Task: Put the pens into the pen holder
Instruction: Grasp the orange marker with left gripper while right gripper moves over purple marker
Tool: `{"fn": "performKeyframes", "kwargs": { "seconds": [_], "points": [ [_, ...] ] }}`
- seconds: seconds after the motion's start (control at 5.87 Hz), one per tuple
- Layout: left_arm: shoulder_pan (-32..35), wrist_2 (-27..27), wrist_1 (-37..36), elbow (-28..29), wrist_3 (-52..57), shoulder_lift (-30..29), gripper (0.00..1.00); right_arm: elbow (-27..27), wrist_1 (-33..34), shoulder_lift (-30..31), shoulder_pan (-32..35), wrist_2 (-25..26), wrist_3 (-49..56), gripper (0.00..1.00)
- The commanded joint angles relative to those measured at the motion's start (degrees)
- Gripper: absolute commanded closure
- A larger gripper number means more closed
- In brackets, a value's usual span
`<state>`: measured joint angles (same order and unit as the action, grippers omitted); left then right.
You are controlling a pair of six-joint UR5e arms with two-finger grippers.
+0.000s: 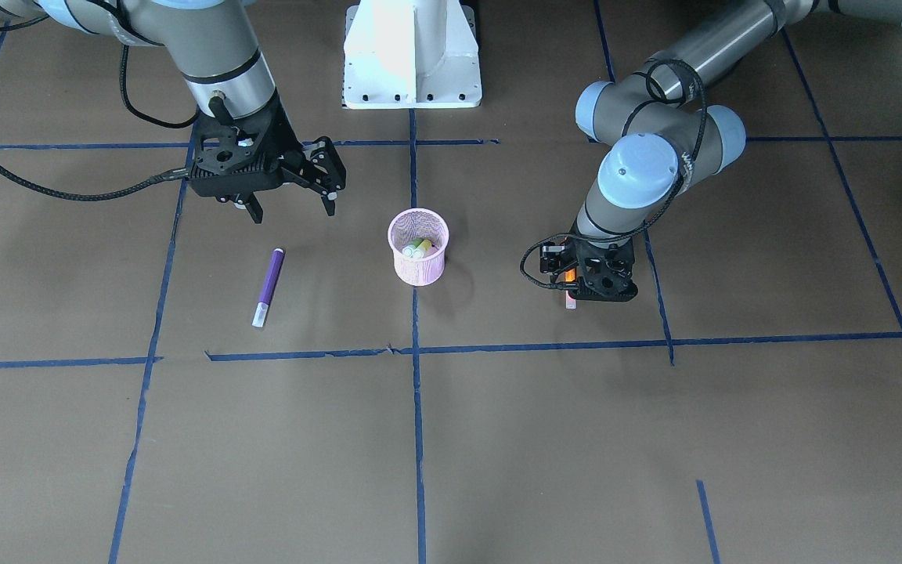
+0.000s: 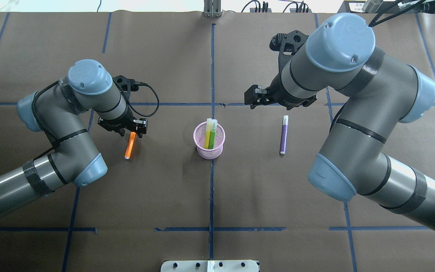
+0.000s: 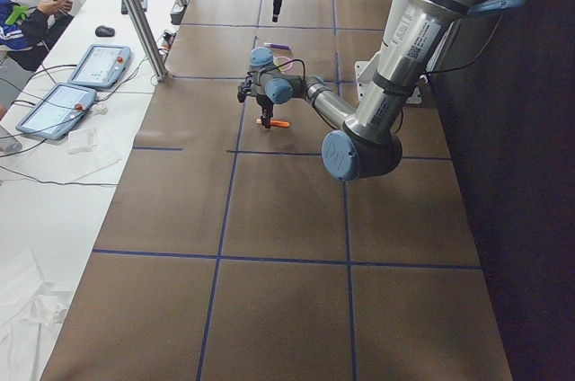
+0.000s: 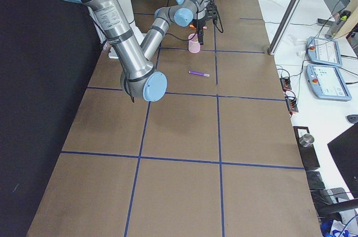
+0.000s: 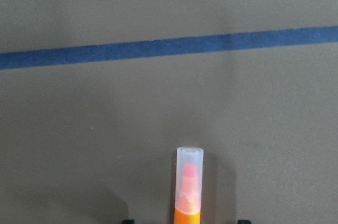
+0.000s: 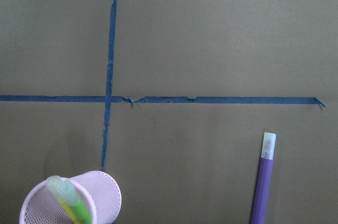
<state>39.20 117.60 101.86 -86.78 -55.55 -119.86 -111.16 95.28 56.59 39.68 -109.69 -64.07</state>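
The pink mesh pen holder (image 2: pixel 217 150) stands upright at the table's middle and holds a bright green and a yellow-green pen (image 2: pixel 210 133); it also shows in the front view (image 1: pixel 417 266). The orange pen (image 2: pixel 129 149) lies flat to its left. My left gripper (image 2: pixel 132 132) is low over the pen's capped end. In the left wrist view the pen (image 5: pixel 189 192) lies between dark fingertips set wide apart, so the gripper is open. The purple pen (image 2: pixel 284 135) lies flat to the cup's right. My right gripper (image 1: pixel 292 210) hangs open and empty above the table, beyond that pen (image 1: pixel 268 287).
The white robot base (image 1: pixel 412 55) stands at the table's robot side. Blue tape lines (image 1: pixel 416 407) cross the brown table cover. A side table with tablets (image 3: pixel 54 107) and a seated person (image 3: pixel 27 4) lies beyond the table's long edge.
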Motion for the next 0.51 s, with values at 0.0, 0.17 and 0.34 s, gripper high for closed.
{"fn": "performKeyframes", "kwargs": {
  "seconds": [0.0,0.17,0.34],
  "points": [
    [0.0,-0.1,0.0,0.1,0.0,0.1,0.74,0.0,0.0,0.1,0.0,0.0,0.0,0.00],
    [0.0,-0.1,0.0,0.0,0.0,0.1,0.92,0.0,0.0,0.1,0.0,0.0,0.0,0.00],
    [0.2,0.0,0.0,0.0,0.0,0.1,0.98,-0.1,0.0,0.1,0.0,0.1,0.0,0.00]
  ]
}}
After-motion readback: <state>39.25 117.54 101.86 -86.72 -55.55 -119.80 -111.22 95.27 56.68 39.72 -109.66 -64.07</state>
